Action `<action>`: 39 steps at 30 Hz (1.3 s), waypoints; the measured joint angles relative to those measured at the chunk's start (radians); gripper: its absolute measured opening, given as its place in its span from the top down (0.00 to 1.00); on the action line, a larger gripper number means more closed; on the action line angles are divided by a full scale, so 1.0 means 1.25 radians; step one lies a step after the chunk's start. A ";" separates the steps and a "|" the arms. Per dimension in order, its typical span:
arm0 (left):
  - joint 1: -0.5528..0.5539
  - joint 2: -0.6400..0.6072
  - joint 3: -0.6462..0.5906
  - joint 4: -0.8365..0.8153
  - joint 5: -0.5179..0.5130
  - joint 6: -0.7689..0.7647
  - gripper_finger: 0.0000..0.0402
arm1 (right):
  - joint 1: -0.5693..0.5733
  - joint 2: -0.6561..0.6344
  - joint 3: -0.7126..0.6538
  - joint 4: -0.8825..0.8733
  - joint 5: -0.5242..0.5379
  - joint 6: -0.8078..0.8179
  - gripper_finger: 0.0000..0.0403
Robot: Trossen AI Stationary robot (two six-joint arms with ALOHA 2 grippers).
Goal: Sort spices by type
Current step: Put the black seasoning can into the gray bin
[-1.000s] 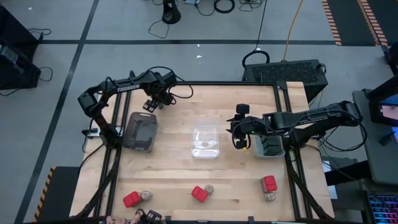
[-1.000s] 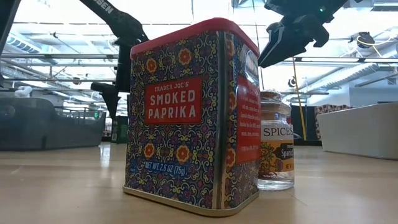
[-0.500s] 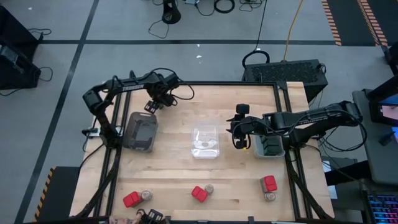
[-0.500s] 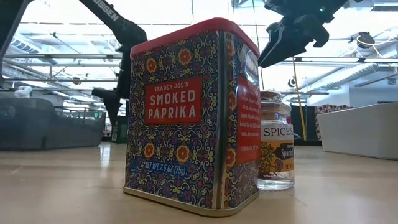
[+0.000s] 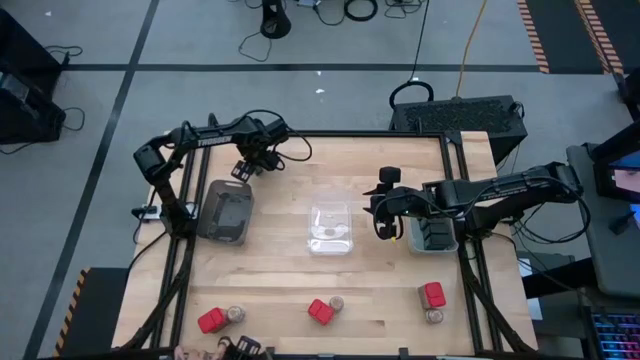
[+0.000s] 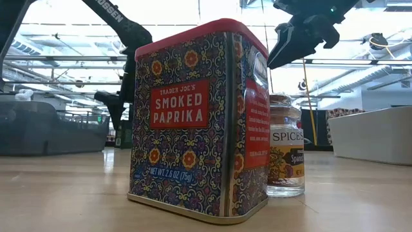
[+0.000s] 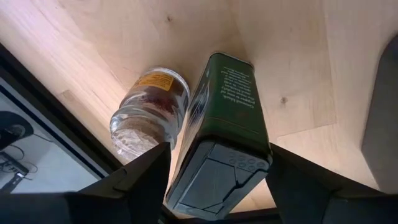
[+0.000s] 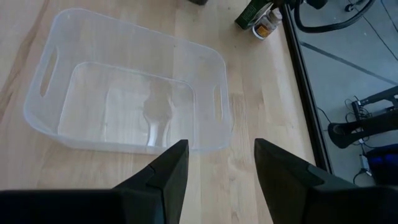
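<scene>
A black box [image 5: 240, 170] stands near the table's far left corner, a brownish jar [image 7: 149, 106] beside it. My left gripper [image 7: 219, 155] comes down over the box [image 7: 227, 124] and is shut on it. My right gripper [image 5: 385, 228] hangs open above the table between the clear tray [image 5: 330, 228] and the right tray [image 5: 433, 233], holding nothing. Three red boxes [image 5: 211, 320] [image 5: 320, 311] [image 5: 433, 294] stand along the near edge, each with a jar [image 5: 236, 314] [image 5: 337, 302] [image 5: 434, 317] beside it. The low view shows the middle red box [image 6: 199, 116] and its jar [image 6: 285, 151] up close. My left gripper pinches the black box at its top end [image 7: 217, 177], one finger on each long side, coming from above and pointing down. The box stays upright, its lower end down at the table beside the jar. Whether it rests on the wood, I cannot tell.
A grey tray [image 5: 227, 212] sits just near of the black box, and dark boxes lie in the right tray. In the right wrist view the clear tray [image 8: 124, 87] lies below the open fingers. Bare wood stretches between the trays and the near row.
My left arm has swung its elbow in toward the table, and its gripper has sunk a little over the black box, then held still.
</scene>
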 joint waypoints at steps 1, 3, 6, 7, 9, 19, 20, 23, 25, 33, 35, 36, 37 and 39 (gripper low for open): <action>0.000 0.000 0.000 0.000 -0.001 0.000 0.40 | 0.000 0.000 0.000 0.001 0.000 0.000 0.59; 0.000 0.000 0.000 -0.002 -0.009 0.000 0.46 | 0.000 0.000 0.000 0.001 0.000 0.000 0.59; 0.000 0.000 0.000 -0.003 -0.020 -0.006 0.55 | 0.000 0.000 0.000 0.001 0.000 0.000 0.59; 0.000 0.000 0.000 -0.002 -0.020 -0.018 0.59 | 0.000 0.000 0.000 0.001 0.000 0.000 0.59; -0.002 0.000 0.000 -0.003 -0.020 -0.041 0.64 | 0.000 0.000 0.000 0.001 0.000 0.000 0.59; -0.059 0.000 0.118 -0.132 0.037 -0.143 0.63 | 0.000 -0.001 0.000 -0.001 0.000 -0.029 0.59; -0.071 0.000 0.142 -0.143 0.037 -0.149 0.62 | 0.000 -0.002 0.000 -0.004 0.000 -0.033 0.59; -0.110 0.000 0.211 -0.150 0.037 -0.168 0.61 | 0.000 -0.002 0.000 -0.013 0.005 -0.042 0.59; -0.136 0.000 0.257 -0.122 0.044 -0.168 0.62 | 0.000 -0.005 0.000 -0.029 0.005 -0.051 0.59; -0.245 -0.001 0.333 0.141 0.187 -0.182 0.63 | 0.000 -0.078 0.000 -0.156 0.052 0.029 0.59; -0.271 0.011 0.333 0.208 0.187 -0.174 0.63 | 0.000 -0.107 0.000 -0.172 0.061 0.057 0.59; -0.282 0.017 0.333 0.237 0.186 -0.163 0.63 | 0.000 -0.121 0.000 -0.175 0.065 0.069 0.59; -0.292 0.025 0.333 0.258 0.184 -0.155 0.63 | 0.000 -0.135 0.000 -0.178 0.066 0.080 0.59; -0.312 0.048 0.339 0.301 0.183 -0.149 0.63 | 0.000 -0.163 0.000 -0.184 0.066 0.102 0.59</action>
